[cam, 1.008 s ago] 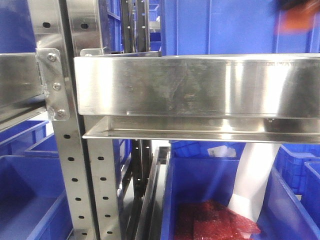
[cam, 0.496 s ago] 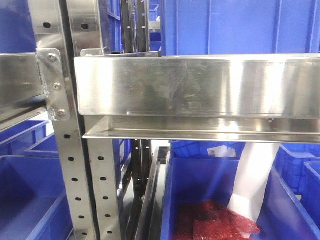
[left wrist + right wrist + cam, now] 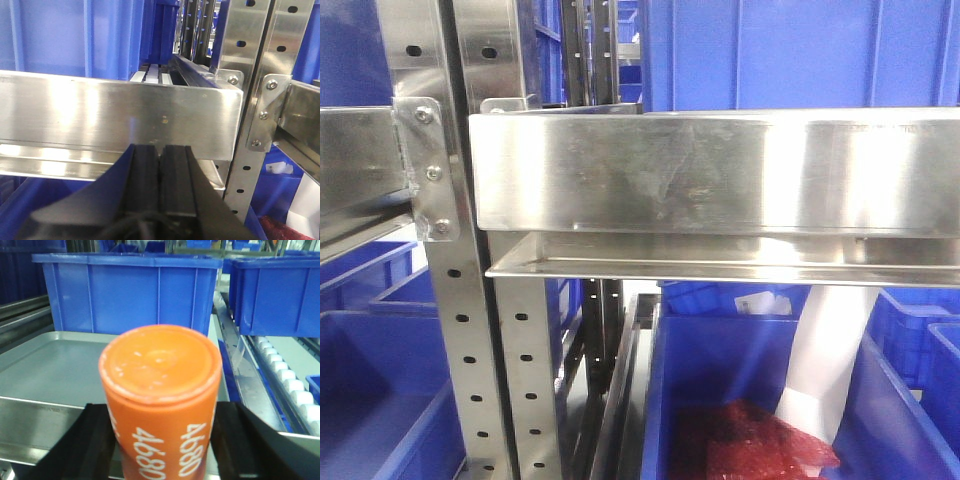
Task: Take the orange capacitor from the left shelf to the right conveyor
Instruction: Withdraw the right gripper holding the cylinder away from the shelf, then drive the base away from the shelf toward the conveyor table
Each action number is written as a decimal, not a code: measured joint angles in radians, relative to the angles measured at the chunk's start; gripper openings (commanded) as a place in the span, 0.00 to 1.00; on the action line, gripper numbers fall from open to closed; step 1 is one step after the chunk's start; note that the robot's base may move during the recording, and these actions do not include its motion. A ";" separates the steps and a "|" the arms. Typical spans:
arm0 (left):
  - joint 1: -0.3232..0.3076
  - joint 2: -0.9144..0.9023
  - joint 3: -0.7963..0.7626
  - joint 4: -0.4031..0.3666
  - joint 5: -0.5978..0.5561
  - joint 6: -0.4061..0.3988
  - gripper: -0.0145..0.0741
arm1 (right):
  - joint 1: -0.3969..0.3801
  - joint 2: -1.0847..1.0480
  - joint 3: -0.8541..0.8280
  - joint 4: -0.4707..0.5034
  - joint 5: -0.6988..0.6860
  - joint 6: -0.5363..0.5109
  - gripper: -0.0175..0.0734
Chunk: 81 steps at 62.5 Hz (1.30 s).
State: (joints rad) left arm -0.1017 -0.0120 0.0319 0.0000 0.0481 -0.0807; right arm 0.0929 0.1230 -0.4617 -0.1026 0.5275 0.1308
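You had the orange capacitor (image 3: pixel 160 405) upright in the right gripper (image 3: pixel 162 445). Its dark fingers (image 3: pixel 95 440) seemed to pinch the lower side wall, though the contact was blurred and cut off by the frame. The can stood just in front of the silver tray (image 3: pixel 50 365), by its near rim. I judged it rigid, smooth, probably slippery and fairly dense, best gripped mid-body across the round side, not by the end cap. The left gripper (image 3: pixel 160 170) had its pads pressed together on nothing.

Before left tool (image 3: pixel 159 170): brushed stainless-steel shelf rail (image 3: pixel 115 115), close, blocks passage.
Before right tool (image 3: pixel 162 442): open flat silver metal tray (image 3: pixel 55 365); blue plastic bin (image 3: pixel 130 295) walls its far edge.
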 measured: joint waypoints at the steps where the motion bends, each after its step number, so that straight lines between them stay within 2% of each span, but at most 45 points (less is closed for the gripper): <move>1: 0.000 0.000 0.000 0.000 0.000 0.000 0.05 | 0.000 -0.004 0.001 0.000 0.000 0.000 0.39; 81: 0.000 0.000 0.000 0.000 0.000 0.000 0.05 | 0.000 -0.014 0.005 0.000 0.000 0.002 0.39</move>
State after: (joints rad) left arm -0.1017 -0.0120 0.0319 0.0000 0.0481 -0.0807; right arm 0.0929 0.1088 -0.4567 -0.1026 0.5275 0.1325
